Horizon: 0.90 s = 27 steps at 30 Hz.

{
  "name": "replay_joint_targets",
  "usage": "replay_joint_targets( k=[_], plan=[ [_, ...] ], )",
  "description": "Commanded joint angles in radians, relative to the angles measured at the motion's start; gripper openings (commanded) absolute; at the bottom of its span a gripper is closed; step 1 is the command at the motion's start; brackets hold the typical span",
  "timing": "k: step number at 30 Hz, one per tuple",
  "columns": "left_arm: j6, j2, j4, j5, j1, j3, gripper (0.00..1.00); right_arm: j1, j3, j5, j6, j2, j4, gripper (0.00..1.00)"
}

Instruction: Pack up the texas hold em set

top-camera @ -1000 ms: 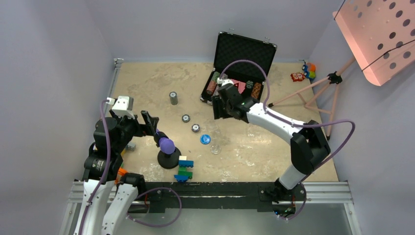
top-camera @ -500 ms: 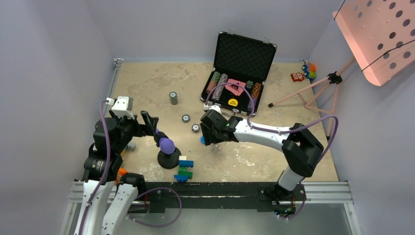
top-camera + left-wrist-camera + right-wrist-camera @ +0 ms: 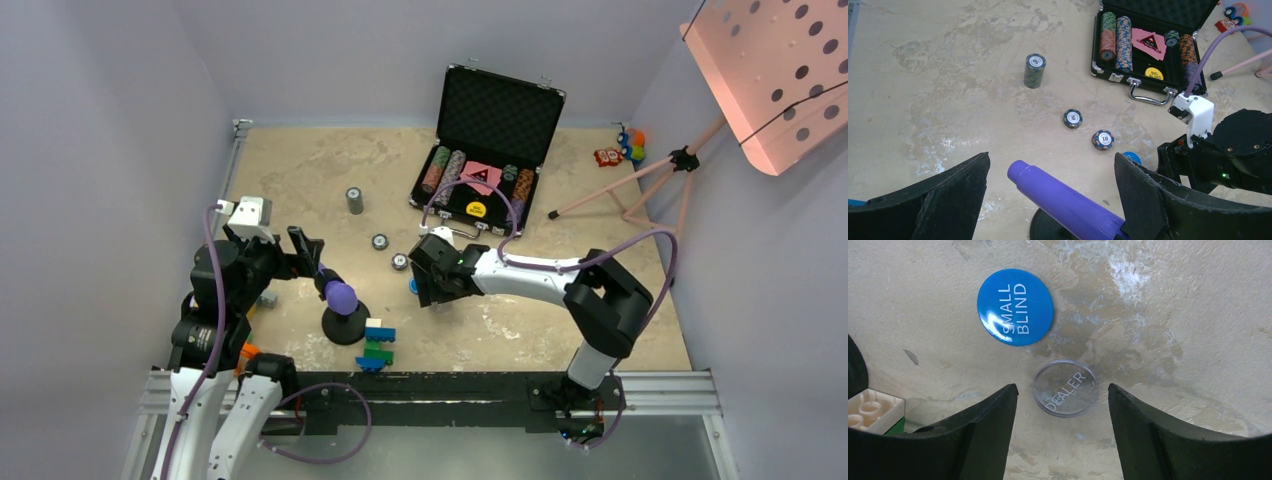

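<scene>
My right gripper (image 3: 1060,390) hovers with jaws released either side of the clear dealer button (image 3: 1064,387), the blue button (image 3: 1015,306) just far-left. My left gripper (image 3: 1052,159) gapes wide, flanking a purple stick (image 3: 1063,200).

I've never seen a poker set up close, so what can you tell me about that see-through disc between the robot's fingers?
The clear button is a flat, round disc of what looks like transparent plastic, with DEALER printed across it on a slant in pale letters. It lies flat on the mottled beige table, beside the blue SMALL BLIND button, seemingly a small gap apart. The right gripper hangs over it, open, one dark finger to each side, neither touching it.
</scene>
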Motion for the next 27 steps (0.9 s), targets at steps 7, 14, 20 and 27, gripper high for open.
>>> replay_joint_targets(
  k=[7,14,20,27],
  plan=[
    [0.020,-0.002,0.018,0.001,-0.006,-0.001,0.98,0.019,-0.012,0.024,0.052,0.023,-0.015,0.70],
    [0.020,-0.001,0.019,0.003,-0.006,-0.001,0.98,0.028,-0.012,0.023,0.061,0.031,-0.021,0.68],
    [0.019,-0.001,0.019,0.002,-0.006,0.000,0.98,0.036,-0.017,0.037,0.081,0.039,-0.037,0.67],
    [0.019,-0.001,0.018,0.003,-0.006,0.000,0.98,0.041,-0.017,0.047,0.091,0.054,-0.046,0.65]
  ],
)
